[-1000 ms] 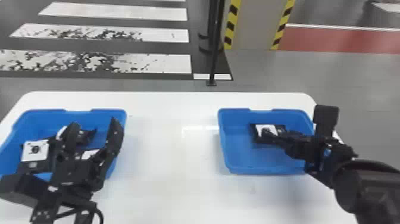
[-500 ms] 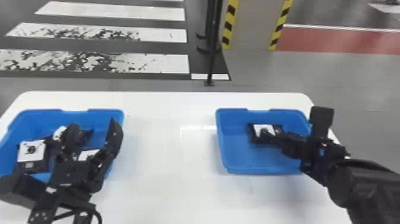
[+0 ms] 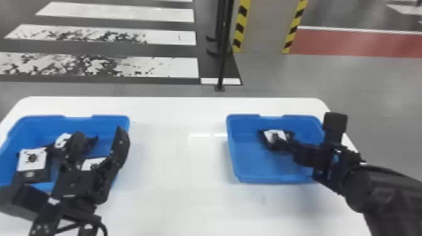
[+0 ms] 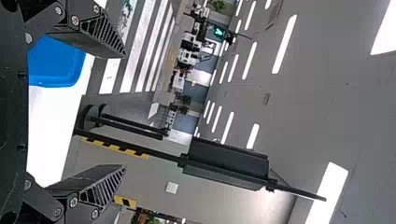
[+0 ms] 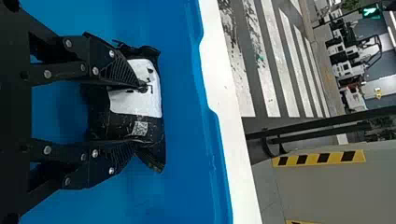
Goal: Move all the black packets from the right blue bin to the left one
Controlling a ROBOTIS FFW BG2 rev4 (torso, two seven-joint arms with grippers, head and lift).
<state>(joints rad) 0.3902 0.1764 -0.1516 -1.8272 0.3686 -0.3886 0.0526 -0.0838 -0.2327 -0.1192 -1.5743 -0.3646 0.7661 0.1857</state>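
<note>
In the head view, my right gripper (image 3: 291, 145) reaches into the right blue bin (image 3: 267, 180) from its right side, at a black packet (image 3: 275, 135) with a white label near the back. The right wrist view has my right gripper (image 5: 139, 113) partly closed, its two fingers pressed against the sides of the black packet (image 5: 112, 126), whose crumpled ends stick out past them. My left gripper (image 3: 100, 133) is over the left blue bin (image 3: 108, 120), where several black packets (image 3: 31, 175) lie. Its fingers stand wide apart in the left wrist view, nothing between them (image 4: 125, 111).
Both bins stand on a white table (image 3: 175, 157), with a wide stretch of tabletop separating them. A black post (image 3: 223, 56) rises from the floor behind the table's back edge. The left arm covers part of the left bin's front wall.
The whole head view has shifted slightly. Relative to the right bin, the right wrist has edged a little to the left, its fingers staying at the packet. My left gripper keeps its place over its bin.
</note>
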